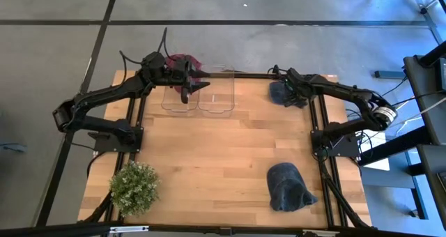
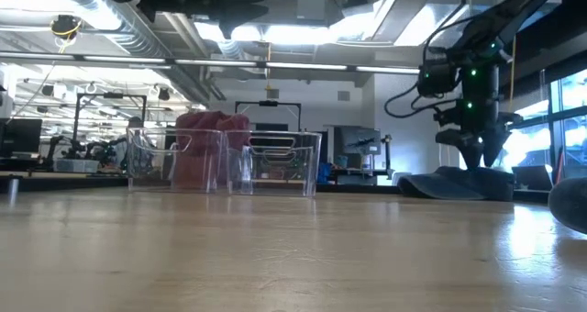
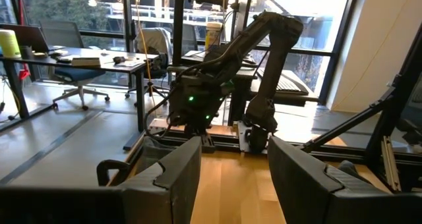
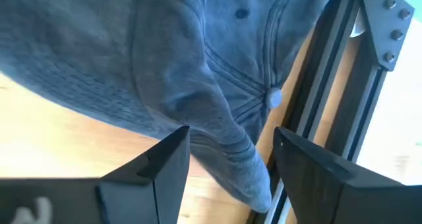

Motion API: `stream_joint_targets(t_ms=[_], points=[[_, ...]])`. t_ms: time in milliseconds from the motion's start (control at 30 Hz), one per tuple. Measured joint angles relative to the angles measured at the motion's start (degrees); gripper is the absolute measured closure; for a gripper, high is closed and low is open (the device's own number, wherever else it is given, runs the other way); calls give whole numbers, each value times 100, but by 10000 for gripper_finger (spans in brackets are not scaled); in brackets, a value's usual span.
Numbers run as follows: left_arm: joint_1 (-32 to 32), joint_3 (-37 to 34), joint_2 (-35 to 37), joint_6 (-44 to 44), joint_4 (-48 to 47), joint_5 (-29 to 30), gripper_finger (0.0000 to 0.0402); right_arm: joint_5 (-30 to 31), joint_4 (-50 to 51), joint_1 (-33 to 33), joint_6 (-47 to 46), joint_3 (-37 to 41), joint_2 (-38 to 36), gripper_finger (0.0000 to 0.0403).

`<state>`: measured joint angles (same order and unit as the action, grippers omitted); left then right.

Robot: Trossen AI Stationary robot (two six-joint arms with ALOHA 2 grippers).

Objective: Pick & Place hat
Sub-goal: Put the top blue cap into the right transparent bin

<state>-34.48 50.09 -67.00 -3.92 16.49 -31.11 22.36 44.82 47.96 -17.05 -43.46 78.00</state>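
A dark grey-blue cap (image 1: pixel 279 92) lies on the table at the far right, next to the frame rail; it also shows in the low view (image 2: pixel 454 184). My right gripper (image 1: pixel 291 96) points down over it, open. Its fingers stand on either side of a raised fold of the cap (image 4: pixel 227 141). A second dark cap (image 1: pixel 288 187) lies near the front right. A maroon hat (image 1: pixel 182 60) lies at the far edge, in the left one of two clear bins (image 1: pixel 197 94). My left gripper (image 1: pixel 189 88) hangs open and empty above the bins. My right gripper comes at the cap from above, pointing down, with a raised fold near the crown button (image 4: pixel 271 99) between its open fingers (image 4: pixel 165 159). I cannot tell whether the fingertips touch the cloth. The cap lies flat on the table.
A potted plant (image 1: pixel 134 187) stands at the front left corner. Black frame rails (image 1: pixel 317 125) run along the table's right and left sides. The bare wooden middle of the table (image 1: pixel 223 153) lies between the bins and the front cap.
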Motion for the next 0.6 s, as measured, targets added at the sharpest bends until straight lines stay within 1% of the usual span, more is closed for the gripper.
stream_joint_targets(t_ms=[100,167,300,433,533,600], points=[[0,0,0,0,0,0,231,-12,-42,34,102,0,134,186],[0,0,0,2,0,0,231,-177,-50,36,142,0,223,189],[0,0,0,3,0,15,231,-371,-179,101,282,0,419,217],[0,0,0,2,0,15,231,-408,-226,160,443,0,539,268],[0,0,0,0,0,17,231,-411,-219,159,607,0,533,321],[0,0,0,-43,-2,17,231,-410,-217,159,763,0,486,363]])
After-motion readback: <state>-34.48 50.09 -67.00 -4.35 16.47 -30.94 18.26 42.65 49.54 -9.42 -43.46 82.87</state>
